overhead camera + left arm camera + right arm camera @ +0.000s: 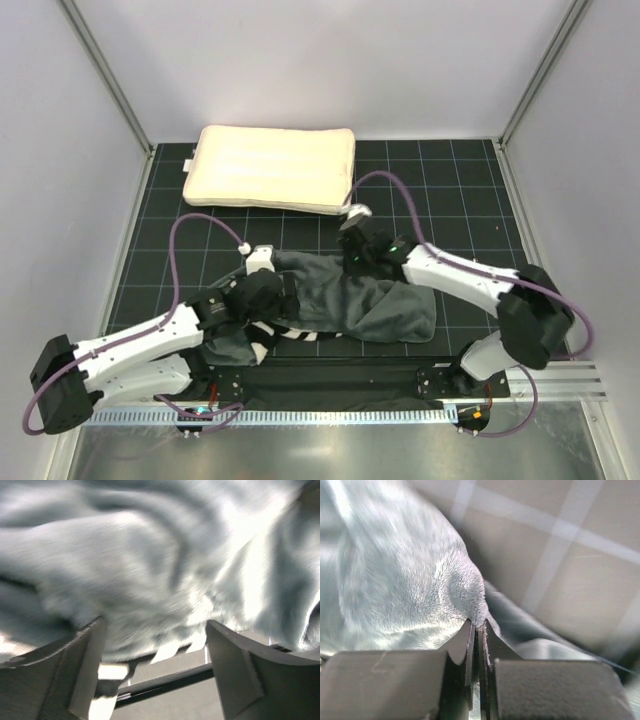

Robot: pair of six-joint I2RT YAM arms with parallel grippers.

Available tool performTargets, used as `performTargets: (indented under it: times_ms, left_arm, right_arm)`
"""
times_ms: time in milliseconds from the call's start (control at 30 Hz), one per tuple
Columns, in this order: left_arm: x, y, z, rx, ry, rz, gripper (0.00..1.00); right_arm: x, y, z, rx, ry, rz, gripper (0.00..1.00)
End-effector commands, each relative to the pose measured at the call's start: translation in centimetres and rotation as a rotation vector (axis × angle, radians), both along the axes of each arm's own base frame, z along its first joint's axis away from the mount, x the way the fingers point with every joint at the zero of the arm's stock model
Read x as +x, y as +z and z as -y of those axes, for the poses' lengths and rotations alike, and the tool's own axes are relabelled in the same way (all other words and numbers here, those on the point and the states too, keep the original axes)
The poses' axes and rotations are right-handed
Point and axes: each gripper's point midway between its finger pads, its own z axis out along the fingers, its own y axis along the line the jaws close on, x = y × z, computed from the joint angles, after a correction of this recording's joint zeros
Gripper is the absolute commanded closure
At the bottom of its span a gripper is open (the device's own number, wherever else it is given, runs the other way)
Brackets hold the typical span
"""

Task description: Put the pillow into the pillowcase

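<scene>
The cream pillow lies flat at the back of the mat, touched by neither gripper. The pillowcase is crumpled at the front centre, grey plush side up, with a strip of zebra stripes along its near edge. My left gripper is at its left end and stands open; in the left wrist view the fingers stand wide apart just below the grey fabric, holding nothing. My right gripper is at the pillowcase's far edge, shut on a pinched fold of plush, jaws pressed together.
A black grid mat covers the table inside white walls with metal corner posts. A metal rail runs along the near edge by the arm bases. Purple cables loop above both arms.
</scene>
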Motion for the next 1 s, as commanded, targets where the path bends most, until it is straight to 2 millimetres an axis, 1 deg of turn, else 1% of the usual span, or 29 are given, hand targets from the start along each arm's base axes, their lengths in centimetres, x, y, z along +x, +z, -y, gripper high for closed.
performTargets:
  times_ms: [0,33,67,100,133,167,200,233,267,300,333,400,467,500,533,567,600,667,700,733,767,800,833,867,900,967]
  left_arm:
    - [1.6,3.9,-1.8,0.049,0.072,0.107,0.10]
    - [1.5,3.9,-2.5,0.084,0.079,0.102,0.08]
    - [1.8,4.3,-3.0,0.108,0.095,0.119,0.05]
    - [2.1,4.7,-3.2,0.120,0.105,0.126,0.00]
    - [2.2,4.7,-3.4,0.137,0.112,0.128,0.00]
    - [2.4,4.6,-3.6,0.151,0.120,0.130,0.00]
    - [2.7,4.4,-3.7,0.156,0.131,0.126,0.00]
    - [2.8,3.9,-3.6,0.169,0.128,0.112,0.00]
    - [3.2,3.8,-2.9,0.147,0.125,0.116,0.00]
    - [3.3,3.6,-2.4,0.135,0.117,0.106,0.00]
    - [3.6,3.1,-2.1,0.146,0.117,0.096,0.00]
    - [4.4,3.3,-1.0,0.128,0.111,0.104,0.00]
    - [5.2,3.2,0.3,0.134,0.094,0.108,0.00]
    - [5.9,3.7,1.4,0.102,0.087,0.129,0.00]
    - [6.3,4.3,2.5,0.073,0.070,0.135,0.00]
    - [6.8,3.9,3.3,0.083,0.050,0.131,0.00]
    - [7.2,4.2,4.2,0.068,0.036,0.138,0.00]
    - [8.7,5.0,6.8,0.035,-0.005,0.161,0.00]
    - [9.1,5.1,7.6,0.029,-0.020,0.167,0.00]
    - [9.8,5.9,9.0,-0.009,-0.044,0.186,0.00]
    - [10.8,7.5,10.2,-0.043,-0.053,0.215,0.00]
    - [11.5,6.9,11.1,-0.022,-0.083,0.224,0.00]
    - [12.4,7.8,12.1,-0.046,-0.103,0.257,0.00]
    - [12.8,8.0,13.2,-0.063,-0.145,0.263,0.00]
    - [14.0,8.5,14.1,-0.045,-0.191,0.295,0.00]
    - [15.4,9.1,15.5,-0.048,-0.242,0.321,0.00]
  right_arm:
    - [5.6,5.8,9.1,-0.004,-0.363,0.156,0.96]
    - [6.0,7.7,10.9,0.036,-0.418,0.188,0.96]
    - [6.5,8.4,13.0,0.047,-0.479,0.195,0.96]
    - [7.6,9.0,16.6,0.059,-0.581,0.204,0.96]
    - [8.0,9.7,18.8,0.072,-0.646,0.222,0.96]
    - [8.2,11.0,20.5,0.099,-0.694,0.253,0.96]
    - [8.5,11.6,21.4,0.126,-0.709,0.257,0.96]
    - [8.9,12.1,23.8,0.128,-0.774,0.270,0.96]
    - [9.2,12.2,24.4,0.125,-0.779,0.275,0.96]
    - [9.7,12.9,24.9,0.124,-0.780,0.286,0.95]
    - [9.8,12.8,25.1,0.115,-0.778,0.275,0.94]
    - [10.4,12.3,24.9,0.090,-0.764,0.242,0.94]
    - [10.6,11.8,24.5,0.090,-0.742,0.215,0.94]
    - [10.6,11.4,24.4,0.090,-0.735,0.206,0.94]
    - [10.7,11.4,24.2,0.102,-0.724,0.211,0.94]
    - [10.7,11.5,24.1,0.104,-0.717,0.215,0.94]
    - [10.5,11.3,24.1,0.103,-0.712,0.213,0.94]
    - [10.4,11.6,24.2,0.098,-0.706,0.228,0.94]
    - [10.4,11.8,24.3,0.091,-0.707,0.232,0.94]
    - [10.3,11.8,24.4,0.082,-0.709,0.229,0.94]
    - [10.2,12.0,24.5,0.080,-0.710,0.232,0.94]
    - [10.3,12.1,24.5,0.079,-0.710,0.236,0.94]
    - [10.2,12.2,24.5,0.084,-0.711,0.237,0.94]
    - [10.2,12.2,24.5,0.085,-0.711,0.238,0.94]
    - [10.3,12.3,24.3,0.093,-0.707,0.240,0.94]
    - [10.3,12.3,24.2,0.097,-0.702,0.234,0.95]
